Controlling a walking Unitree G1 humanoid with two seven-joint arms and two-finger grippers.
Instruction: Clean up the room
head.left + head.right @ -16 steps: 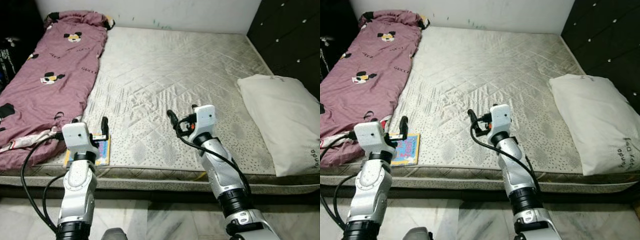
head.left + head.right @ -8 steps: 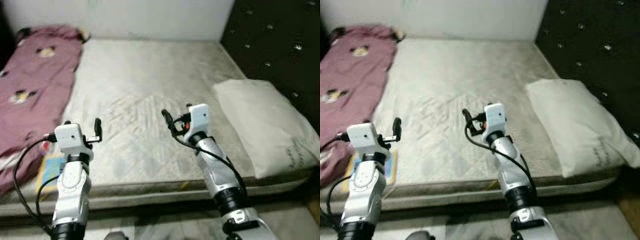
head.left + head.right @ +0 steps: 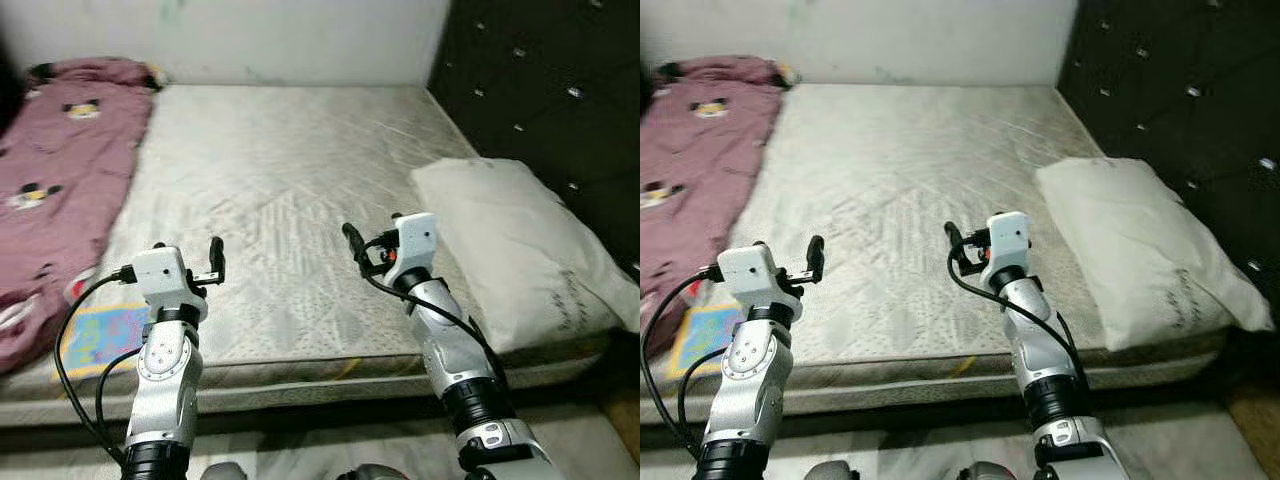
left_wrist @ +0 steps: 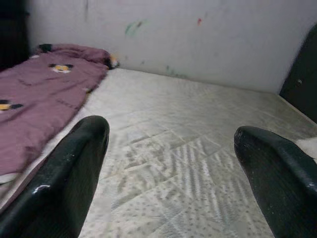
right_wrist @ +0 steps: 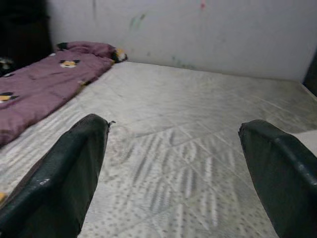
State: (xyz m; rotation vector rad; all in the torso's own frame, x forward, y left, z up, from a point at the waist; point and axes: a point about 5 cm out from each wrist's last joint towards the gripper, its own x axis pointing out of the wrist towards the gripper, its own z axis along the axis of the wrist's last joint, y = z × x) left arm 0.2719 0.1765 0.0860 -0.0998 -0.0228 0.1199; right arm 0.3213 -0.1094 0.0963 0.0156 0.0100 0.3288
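Both arms raised over mattress [image 3: 290,200], jaws apart.

Illumination is even and moderately bright across the mattress [image 3: 280,200], with no glare; the dark padded wall [image 3: 540,90] shows small highlights on its studs. The head views are slightly soft. In the wrist views the near black fingers [image 4: 64,183] are fairly sharp.
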